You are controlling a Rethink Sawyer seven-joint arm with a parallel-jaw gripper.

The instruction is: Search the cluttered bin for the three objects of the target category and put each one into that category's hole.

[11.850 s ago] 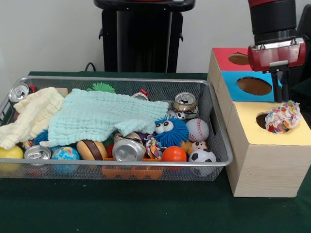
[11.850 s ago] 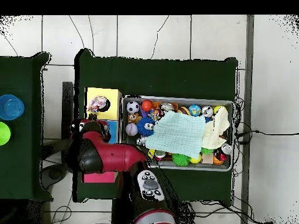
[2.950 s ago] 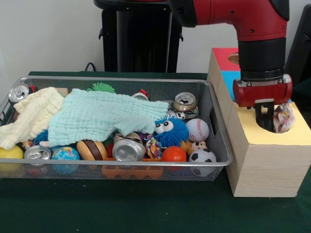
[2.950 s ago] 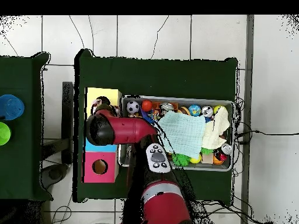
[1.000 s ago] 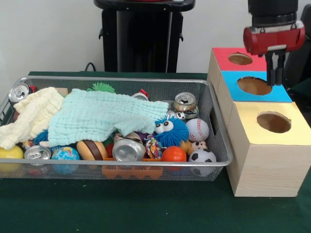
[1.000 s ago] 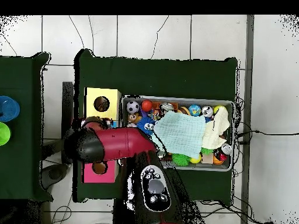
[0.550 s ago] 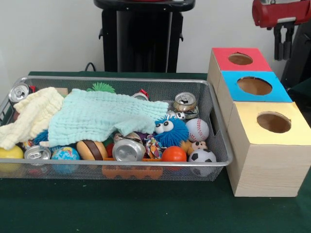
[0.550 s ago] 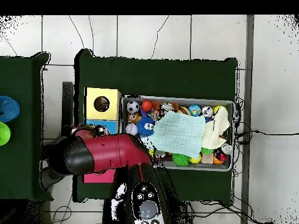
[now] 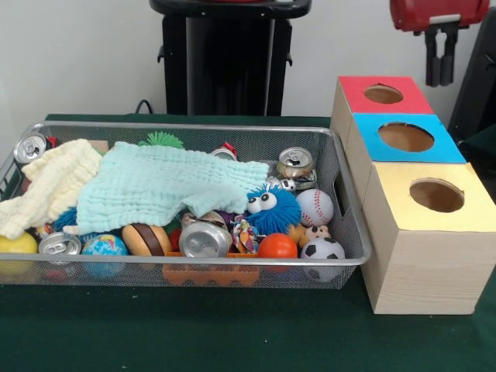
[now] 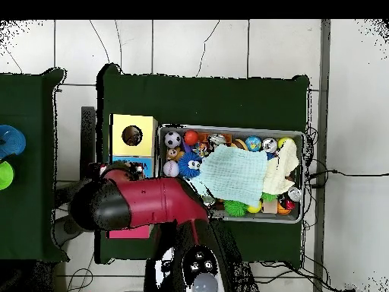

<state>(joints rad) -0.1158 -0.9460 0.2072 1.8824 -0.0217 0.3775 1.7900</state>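
Across the left and middle of the dark green table sits the large shallow silver wire-mesh bin (image 9: 345, 203), crammed with toys. At its left end a cream knitted cloth (image 9: 48, 186) overlaps a pale mint waffle-weave cloth (image 9: 163, 186) that covers much of the pile. Further right, near the front rim, a dented silver drink can (image 9: 204, 238) lies just beside a small knotted multicolour rope piece (image 9: 246, 235), which sits below the fuzzy blue ball with googly eyes (image 9: 273, 209). Right of the bin stand three wooden boxes; the nearest and largest, a pale wooden box (image 9: 422, 267), has the round yellow-surround hole (image 9: 437, 195), showing only a dark interior. High above the red-topped box hangs the red and black gripper (image 9: 439, 58), its dark fingers closed together and holding nothing.
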